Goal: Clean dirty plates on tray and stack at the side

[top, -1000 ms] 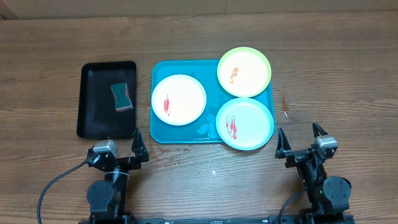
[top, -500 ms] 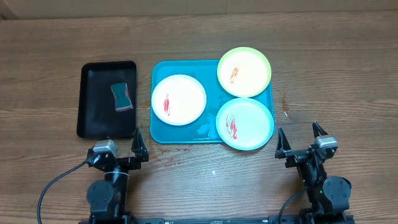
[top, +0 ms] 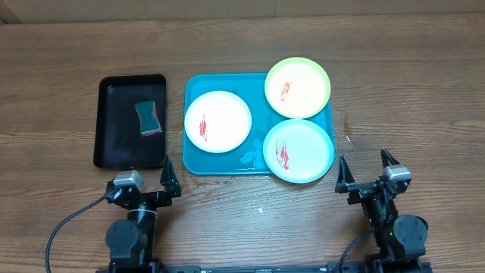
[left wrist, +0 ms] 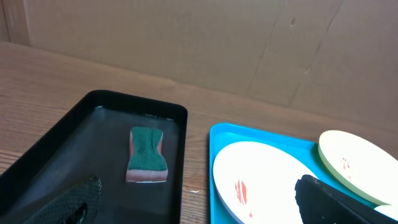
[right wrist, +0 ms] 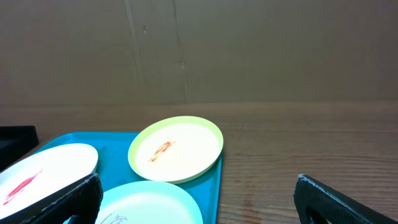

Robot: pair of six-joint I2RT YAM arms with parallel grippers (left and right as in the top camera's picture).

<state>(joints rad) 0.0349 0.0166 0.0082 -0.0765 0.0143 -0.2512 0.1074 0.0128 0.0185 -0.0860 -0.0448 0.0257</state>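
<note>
Overhead view of a wooden tabletop [top: 417,76] with two robot arms being parked at its 6 o'clock edge. Nothing is being moved: compared with the views from a second and half a second ago, every object and both arms are lying exactly where they were. From this it is being judged that the cleaning has not yet begun.

A blue tray [top: 258,85] is sitting at the centre, carrying all three plates. A white plate [top: 218,121] with a red streak is lying at the tray's 9 o'clock side. A yellow-green plate [top: 298,87] with an orange smear is lying at 1 o'clock. A pale mint plate [top: 298,150] with a red smear is lying at 5 o'clock, just beside the yellow-green one and jutting slightly over the tray's rim.

At 9 o'clock of the blue tray, just apart from it, a black tray [top: 114,155] is holding a green-topped sponge [top: 148,117].

The left gripper [top: 142,182] is being held wide apart and empty, pointing towards 12 o'clock, near the black tray's front edge. The right gripper [top: 364,173] is likewise being held wide and empty, at 5 o'clock of the blue tray.

The sponge is probably being needed first, and it is lying nearest the left arm.
</note>
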